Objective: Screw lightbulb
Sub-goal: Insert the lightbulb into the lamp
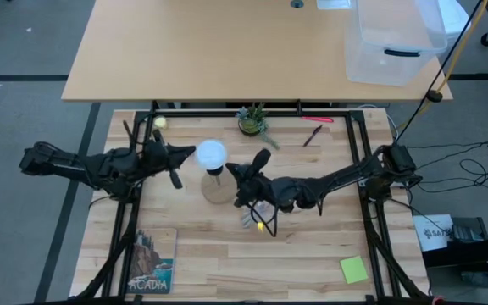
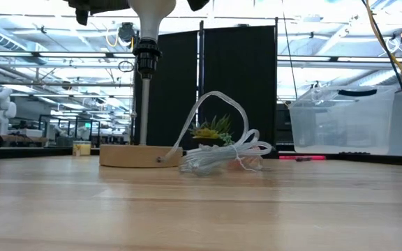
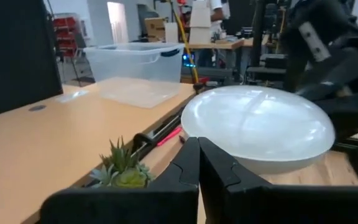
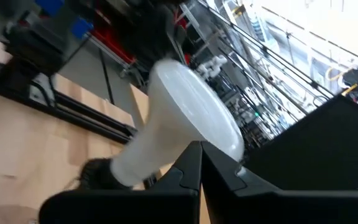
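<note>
The lightbulb (image 1: 211,153) sits upright in the black socket (image 2: 146,54) of a wooden stand (image 1: 216,188), near the middle of the worktop (image 1: 312,254). Its long axis runs vertically: the round globe head points up, the pale cone tapers downward and the base goes into the socket, as the low view shows, where the cone (image 2: 150,17) narrows down into the socket atop a thin post rising from the round wooden base (image 2: 140,155).

The left end effector (image 1: 186,155) reaches in from the left side and its tip lies just beside the globe; in the left wrist view its two dark fingers (image 3: 185,168) are pressed together with no gap, holding nothing, and the white globe (image 3: 258,127) fills the space right past them. The right end effector (image 1: 261,160) comes in from the right side, its tip near the bulb on the opposite side; in the right wrist view its fingers (image 4: 188,171) are likewise closed against each other with nothing between them, and the bulb (image 4: 179,130) shows just beyond, cone end toward the worktop. Whether either fingertip actually touches the glass cannot be told.

A coiled white cable (image 2: 222,150) lies on the worktop beside the stand's base. A small potted plant (image 1: 252,121) stands toward the back edge, a red pen (image 1: 312,134) near it, a booklet (image 1: 152,263) at the front left and a green sticky note (image 1: 353,269) at the front right. A clear plastic bin (image 1: 394,38) rests on the second table behind
</note>
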Action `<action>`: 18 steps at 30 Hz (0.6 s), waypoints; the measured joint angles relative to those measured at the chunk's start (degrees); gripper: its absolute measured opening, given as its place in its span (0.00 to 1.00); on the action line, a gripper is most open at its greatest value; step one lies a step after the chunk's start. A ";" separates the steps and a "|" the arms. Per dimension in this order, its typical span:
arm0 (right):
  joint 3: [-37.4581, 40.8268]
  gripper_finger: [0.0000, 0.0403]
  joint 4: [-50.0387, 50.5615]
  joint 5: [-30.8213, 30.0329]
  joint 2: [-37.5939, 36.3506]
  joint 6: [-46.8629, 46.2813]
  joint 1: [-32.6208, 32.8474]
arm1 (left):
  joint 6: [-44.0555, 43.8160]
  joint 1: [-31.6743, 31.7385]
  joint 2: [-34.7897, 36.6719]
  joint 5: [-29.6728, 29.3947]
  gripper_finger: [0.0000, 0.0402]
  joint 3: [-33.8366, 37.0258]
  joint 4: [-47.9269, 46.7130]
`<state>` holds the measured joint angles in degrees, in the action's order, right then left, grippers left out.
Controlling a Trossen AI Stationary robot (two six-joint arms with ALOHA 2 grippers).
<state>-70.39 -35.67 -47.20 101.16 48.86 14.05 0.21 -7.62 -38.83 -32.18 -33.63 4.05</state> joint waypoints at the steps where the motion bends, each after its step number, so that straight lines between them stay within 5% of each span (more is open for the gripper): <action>1: 0.00 0.00 0.28 -0.02 0.00 -0.06 0.47 | -0.76 0.45 -0.22 0.00 0.00 0.00 0.02; 9: 0.00 0.00 3.57 -0.42 0.00 -1.74 3.49 | -2.73 2.40 -1.54 -0.12 0.00 0.03 4.11; 18: 0.00 0.00 8.56 -0.90 0.00 -6.60 0.27 | 1.37 -5.34 -1.12 4.12 0.00 0.02 9.33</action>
<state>-70.39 -27.11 -48.10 101.16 42.27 14.32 1.58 -12.96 -39.95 -28.06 -33.61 13.38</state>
